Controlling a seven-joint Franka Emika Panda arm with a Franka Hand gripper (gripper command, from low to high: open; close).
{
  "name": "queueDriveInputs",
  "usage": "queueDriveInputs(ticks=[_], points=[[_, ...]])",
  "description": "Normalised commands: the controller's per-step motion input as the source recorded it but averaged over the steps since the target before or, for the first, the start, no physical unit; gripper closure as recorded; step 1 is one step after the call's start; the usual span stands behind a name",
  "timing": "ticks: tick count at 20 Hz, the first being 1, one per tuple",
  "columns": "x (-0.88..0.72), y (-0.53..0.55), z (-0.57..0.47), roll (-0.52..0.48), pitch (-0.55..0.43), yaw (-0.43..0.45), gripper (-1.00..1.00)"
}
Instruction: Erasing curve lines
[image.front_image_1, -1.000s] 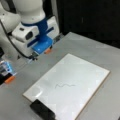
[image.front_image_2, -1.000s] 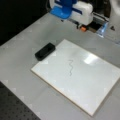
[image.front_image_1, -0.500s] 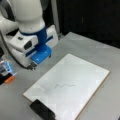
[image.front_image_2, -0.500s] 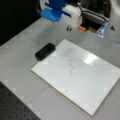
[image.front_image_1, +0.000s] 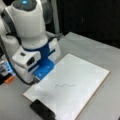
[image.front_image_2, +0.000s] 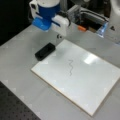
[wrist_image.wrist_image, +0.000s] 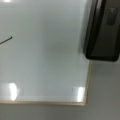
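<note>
Having lowered toward eraser (image.front_image_2: 45, 51), gripper (image.front_image_2: 59, 36) (jaws' state unclear); curve lines (image.front_image_2: 70, 67) unerased.

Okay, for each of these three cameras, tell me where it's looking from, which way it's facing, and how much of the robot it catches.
Front view: looks down across the whiteboard from above; the arm's white and blue wrist fills its left, curve lines mid-board, black eraser at its bottom.
Front view: faces the board from another side; the wrist sits at its top, eraser at the board's upper-left edge, curve lines central.
Wrist view: points straight down at the board's corner; no hand shows, only the eraser and one end of the lines.
All three share board, eraser and lines.
</note>
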Motion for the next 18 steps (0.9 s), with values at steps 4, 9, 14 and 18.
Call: queueDriveInputs(ticks=[4, 9, 14, 18], points=[[0.24, -0.29, -0.04, 0.015, 0.097, 0.138, -1.00], [0.19, -0.29, -0.05, 0.004, 0.074, 0.135, -1.00], [0.13, -0.26, -0.05, 0.002, 0.063, 0.128, -1.00], [0.08, -0.23, -0.07, 0.037, 0.068, 0.103, -1.00]])
